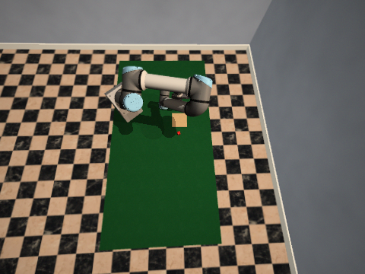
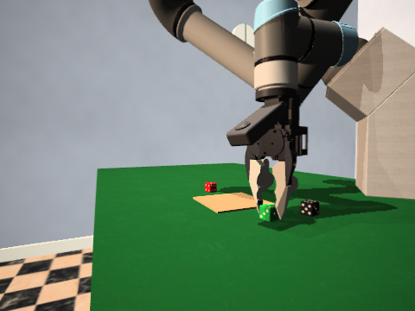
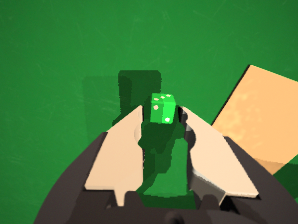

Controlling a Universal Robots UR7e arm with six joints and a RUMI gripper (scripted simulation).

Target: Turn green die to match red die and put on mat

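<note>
Gripper [image 2: 270,209] low over the green die [image 2: 268,212], fingers parted either side, grasping nothing, tan mat [image 2: 229,201] just beside, on bench [image 2: 173,259]

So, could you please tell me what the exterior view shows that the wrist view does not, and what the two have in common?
Only the exterior view shows the red die beyond the tan mat, the black die, the arm's wrist joints and the wooden base at the right. Only the wrist view looks down between the two fingers and shows the white pips on the green die close up. Both show the gripper open and low at the green die, which sits on the green surface beside the mat, not on it.
</note>
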